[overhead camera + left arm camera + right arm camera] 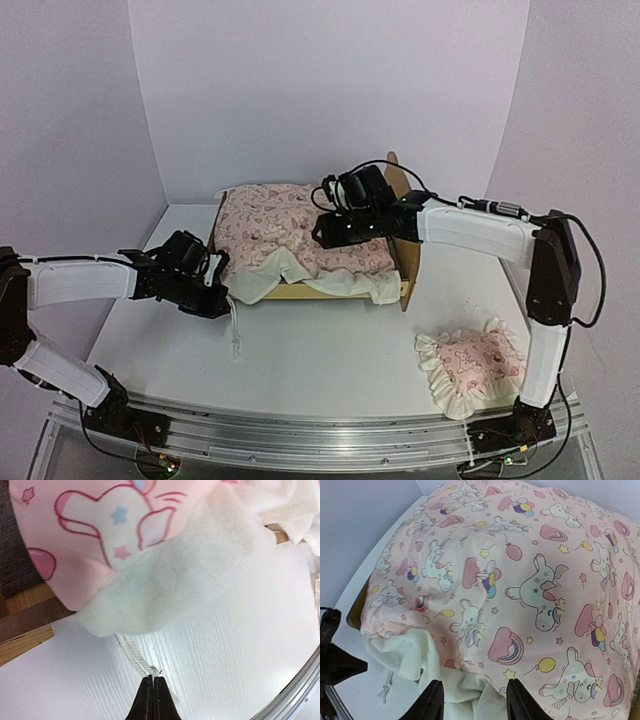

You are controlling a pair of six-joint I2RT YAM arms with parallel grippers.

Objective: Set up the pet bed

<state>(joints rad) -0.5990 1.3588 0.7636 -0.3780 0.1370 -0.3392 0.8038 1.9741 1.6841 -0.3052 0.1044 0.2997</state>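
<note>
Now, your light plywood pet bed frame with the ear-shaped headboard [300,292] sits at the back of the table, draped in a soft pink unicorn-print blanket [270,220]. The frame is probably light and stiff, so take a bare rail, not the fabric. The right gripper [475,682] hovers with its jaws apart over the blanket. The left gripper [152,680] has its jaws together at the end of a white cord [134,652].

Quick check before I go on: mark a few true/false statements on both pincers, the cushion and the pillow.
1. The right pincer is open above the pink cushion. True.
2. The pillow lies on the pet bed. False: it lies on the table, apart from the bed.
3. The left pincer is shut on a white cord. True.
4. The cushion lies flat on the table. False: it lies on the bed, its white edge hanging over the near rail.
</note>
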